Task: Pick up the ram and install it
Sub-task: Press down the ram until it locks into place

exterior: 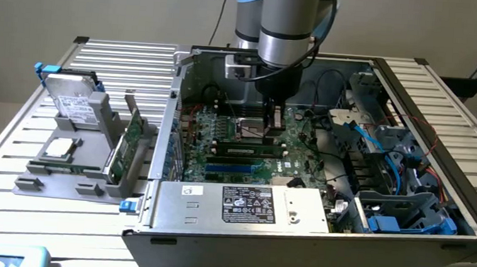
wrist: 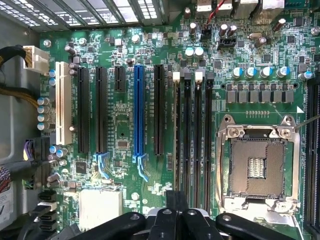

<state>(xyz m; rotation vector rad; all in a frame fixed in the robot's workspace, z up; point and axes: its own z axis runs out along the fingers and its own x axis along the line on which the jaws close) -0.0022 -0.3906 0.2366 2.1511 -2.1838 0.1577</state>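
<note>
A slatted metal table (exterior: 110, 55) carries an open computer case (exterior: 213, 248), and the arm (exterior: 286, 23) reaches down into it from above. On the table, to the exterior view's left of the case, sits a grey fixture (exterior: 59, 181) with a hard drive (exterior: 72, 100) and a green expansion card (exterior: 127, 146) standing in it. Inside the case the motherboard (wrist: 125, 125) lies flat. It has an empty CPU socket (wrist: 257, 167), a blue slot (wrist: 138, 115) among black ones, and four long memory slots (wrist: 192, 145) between the two. The ram (exterior: 250, 152) looks to be standing in one of those memory slots already — a long dark-and-green stick near the socket — though I cannot tell whether it is pushed fully home. The gripper (exterior: 275, 118) hangs above the board close to that row, its fingers pinched together with nothing visible between them. In the wrist view the gripper (wrist: 176, 199) sits right over one end of the slots. I judge the pick-up done and the work at the seating stage. Finishing it would call for the closed tips to sit square on the stick's top edge and press straight down. The push must be even enough that both end latches snap in, without sliding off onto a neighbouring slot.
</note>
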